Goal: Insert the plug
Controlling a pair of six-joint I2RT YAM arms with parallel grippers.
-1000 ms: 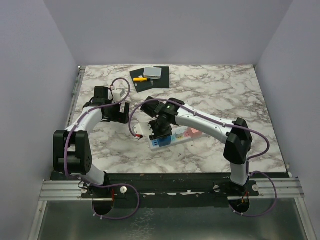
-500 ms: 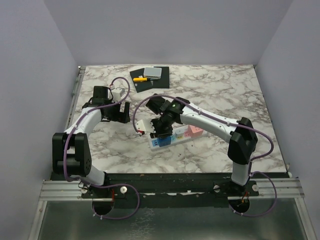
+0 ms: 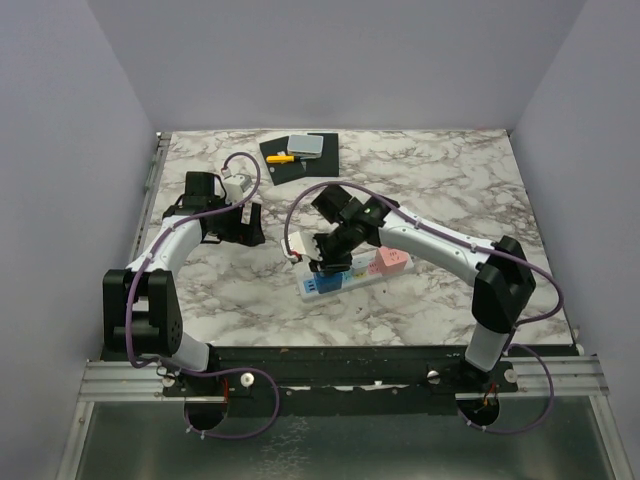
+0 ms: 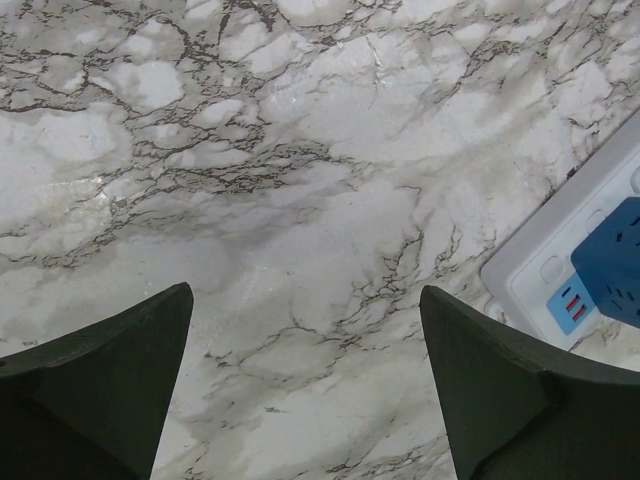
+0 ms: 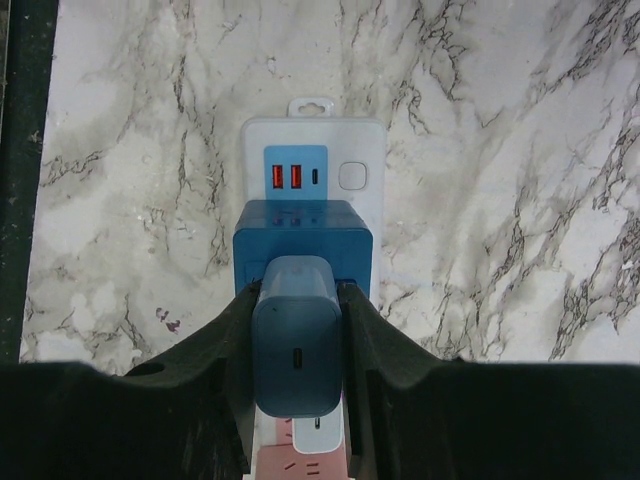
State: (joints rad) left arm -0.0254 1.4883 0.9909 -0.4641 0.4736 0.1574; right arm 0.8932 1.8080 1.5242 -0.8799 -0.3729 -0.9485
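Note:
The plug (image 5: 296, 340) is a blue-grey charger block with a small port on its top face. My right gripper (image 5: 296, 298) is shut on its two sides. It sits directly over the blue socket block (image 5: 303, 232) of the white power strip (image 5: 362, 140); its pins are hidden, so I cannot tell how deep it sits. From above, the right gripper (image 3: 330, 262) stands over the strip's (image 3: 322, 286) left end. My left gripper (image 4: 305, 295) hangs open over bare marble, with the strip's corner (image 4: 545, 270) at its right. In the top view the left gripper (image 3: 245, 226) is left of the strip.
A pink socket section (image 3: 385, 263) forms the strip's right end. A black mat (image 3: 318, 160) at the back of the table carries a grey block (image 3: 307, 146) and a yellow item (image 3: 282, 158). Purple cables loop off both wrists. Walls close in the left, back and right.
The right arm's elbow and forearm have swung to the right while its gripper stayed over the strip's blue end with the plug. The left arm has hardly moved.

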